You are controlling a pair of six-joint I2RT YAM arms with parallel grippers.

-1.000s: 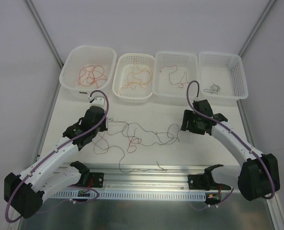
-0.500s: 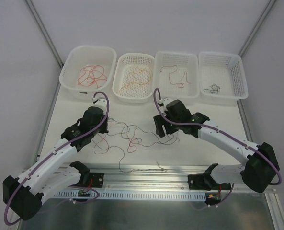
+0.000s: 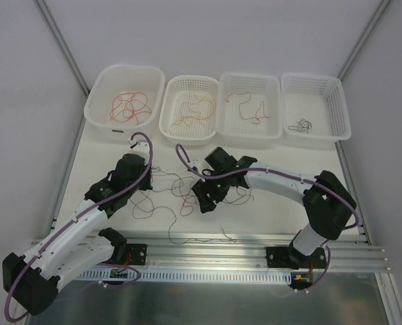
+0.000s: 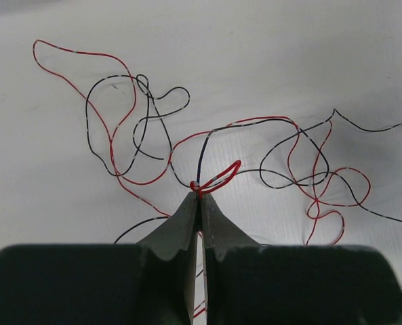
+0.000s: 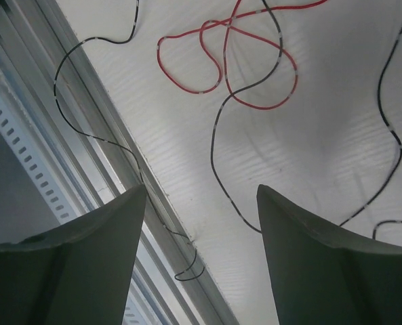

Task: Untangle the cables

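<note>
The cables (image 3: 180, 189) lie as a loose tangle of thin red and black strands mid-table. My left gripper (image 3: 146, 175) is at the tangle's left end. In the left wrist view the left gripper (image 4: 199, 193) is shut on a small red loop (image 4: 221, 175) where a dark strand crosses it, and the other cables (image 4: 302, 162) spread out beyond. My right gripper (image 3: 204, 201) hovers over the tangle's middle, pointing toward the near rail. In the right wrist view the right gripper (image 5: 201, 193) is open, with a black strand (image 5: 217, 162) running between its fingers and red loops (image 5: 234, 68) farther off. It holds nothing.
Four white baskets stand along the back edge (image 3: 92, 101) (image 3: 165, 118) (image 3: 221, 101) (image 3: 343, 101), each with sorted wires inside. A metal rail (image 3: 255, 245) runs along the near edge, and one black strand (image 3: 201, 238) trails onto it. The rail (image 5: 85, 135) shows beside my right fingers.
My right arm has swung left from near the right-hand baskets to above the middle of the tangle, jaws open. The left gripper has stayed shut at the tangle's left end.
</note>
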